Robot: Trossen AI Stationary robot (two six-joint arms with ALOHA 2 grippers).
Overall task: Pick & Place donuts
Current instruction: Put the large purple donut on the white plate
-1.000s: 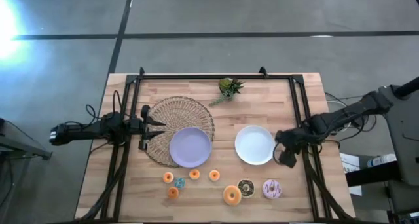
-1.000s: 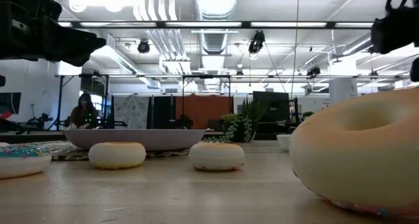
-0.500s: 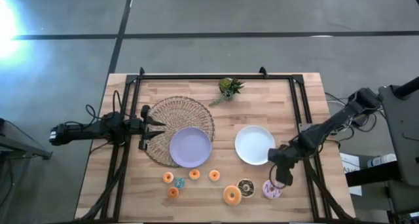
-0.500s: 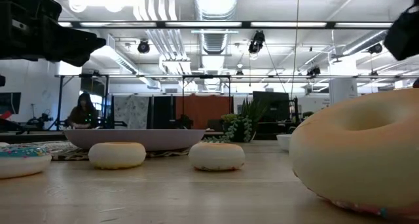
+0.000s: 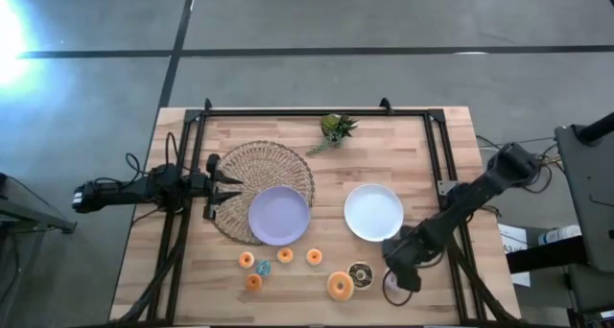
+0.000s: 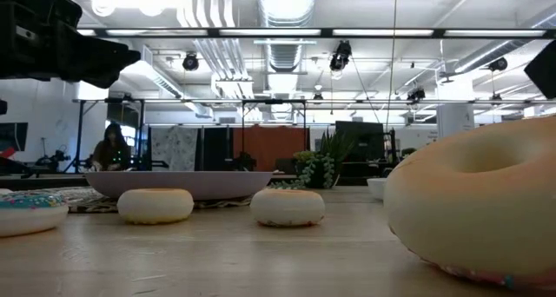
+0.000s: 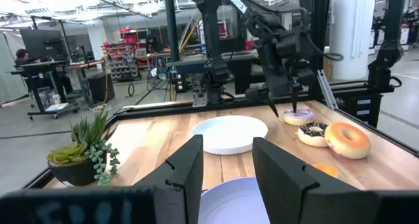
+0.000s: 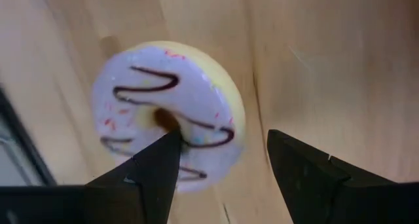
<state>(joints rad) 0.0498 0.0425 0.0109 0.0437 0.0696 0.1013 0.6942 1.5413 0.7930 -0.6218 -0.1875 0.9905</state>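
Fingers [image 8: 308, 178] of the right gripper [image 5: 401, 275] stand apart above the pink sprinkled donut [image 8: 167, 112], near the table's [image 5: 451, 304] front edge beside the chocolate donut [image 5: 361, 274]. Left gripper [image 5: 228, 184], also spread, waits by the lilac plate [image 5: 278, 216].

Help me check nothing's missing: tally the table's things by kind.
Small donuts: 5
Large donuts: 3, one under the right gripper
Plates: 2
Plant: 1
Mat: 1
Total: 12
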